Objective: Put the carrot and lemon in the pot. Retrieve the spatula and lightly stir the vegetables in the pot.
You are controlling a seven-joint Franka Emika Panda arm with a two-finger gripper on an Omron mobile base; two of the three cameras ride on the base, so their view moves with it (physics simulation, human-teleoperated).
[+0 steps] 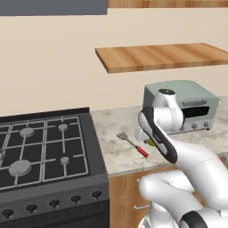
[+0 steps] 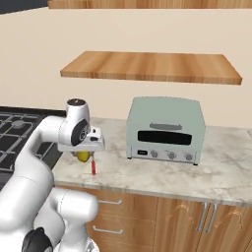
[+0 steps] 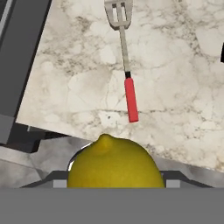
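Gripper (image 2: 83,156) clenched on the lemon (image 3: 114,162), held above the marble counter (image 2: 162,177) to the right of the stove (image 1: 44,151). The spatula (image 3: 124,61) lies flat on the counter below the lemon, blade away from the counter edge, red handle nearer it.

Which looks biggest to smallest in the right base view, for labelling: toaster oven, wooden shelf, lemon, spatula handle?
1. Wooden shelf
2. Toaster oven
3 and 4. Lemon and spatula handle: both tiny and partly hidden under the pincer, so unranked.
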